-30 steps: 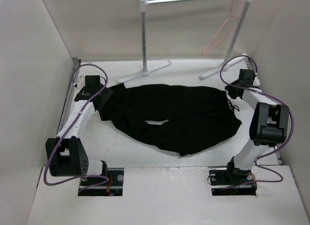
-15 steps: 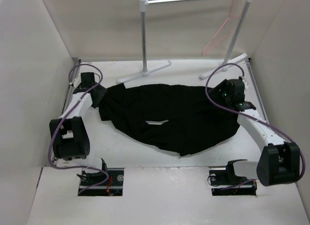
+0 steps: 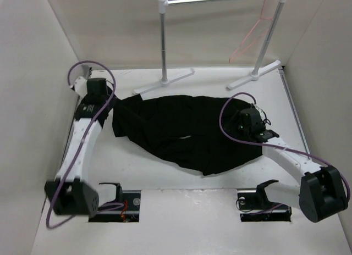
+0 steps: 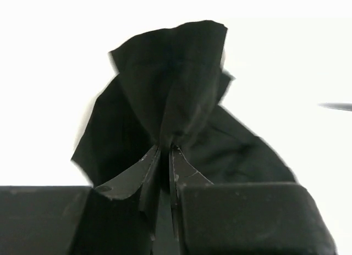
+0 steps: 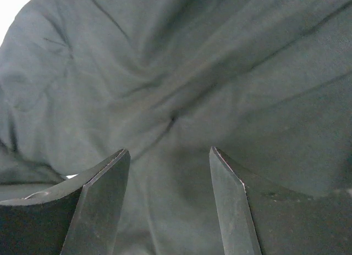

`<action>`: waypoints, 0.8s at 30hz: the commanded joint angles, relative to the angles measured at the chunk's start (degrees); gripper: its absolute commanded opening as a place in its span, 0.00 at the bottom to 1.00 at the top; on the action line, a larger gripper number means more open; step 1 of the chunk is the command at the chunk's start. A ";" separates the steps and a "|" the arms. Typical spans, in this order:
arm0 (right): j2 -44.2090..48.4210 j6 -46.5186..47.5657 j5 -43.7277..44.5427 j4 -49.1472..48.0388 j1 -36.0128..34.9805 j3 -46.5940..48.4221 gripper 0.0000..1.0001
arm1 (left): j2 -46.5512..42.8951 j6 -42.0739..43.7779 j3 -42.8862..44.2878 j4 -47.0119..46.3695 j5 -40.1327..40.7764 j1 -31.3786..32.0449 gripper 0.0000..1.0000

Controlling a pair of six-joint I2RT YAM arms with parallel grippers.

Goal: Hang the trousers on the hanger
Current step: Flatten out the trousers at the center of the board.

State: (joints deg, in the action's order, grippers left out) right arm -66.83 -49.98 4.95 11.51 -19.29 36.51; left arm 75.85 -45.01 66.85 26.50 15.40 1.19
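Black trousers (image 3: 192,131), spread mid-frame on table (image 3: 143,164); left gripper (image 4: 165,150) closed on left-edge fabric; right gripper (image 5: 168,153) wide apart, empty, over cloth; pink hanger (image 3: 244,39) upper right.

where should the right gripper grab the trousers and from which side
Probably the right end of the trousers, from above. They lie flat on the table, so only a raised wrinkle offers a pinch; the open right gripper hangs over one. The left gripper pinches the left end.
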 commanded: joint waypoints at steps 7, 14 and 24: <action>-1.90 -1.00 -2.22 -2.10 -2.81 -0.48 0.66 | -34.87 -17.38 -19.72 33.94 10.71 3.87 0.29; -5.06 0.67 -2.75 -2.02 -3.34 1.54 0.66 | -39.21 -15.20 -16.25 37.40 10.78 0.00 0.55; -6.92 3.92 -2.58 -0.44 -3.52 2.60 0.18 | -8.22 -4.48 -4.81 14.66 12.83 7.56 0.61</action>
State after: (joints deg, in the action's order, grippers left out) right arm -73.69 -47.68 2.33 11.53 -22.22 36.95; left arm 58.92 -54.04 60.66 50.72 28.32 8.88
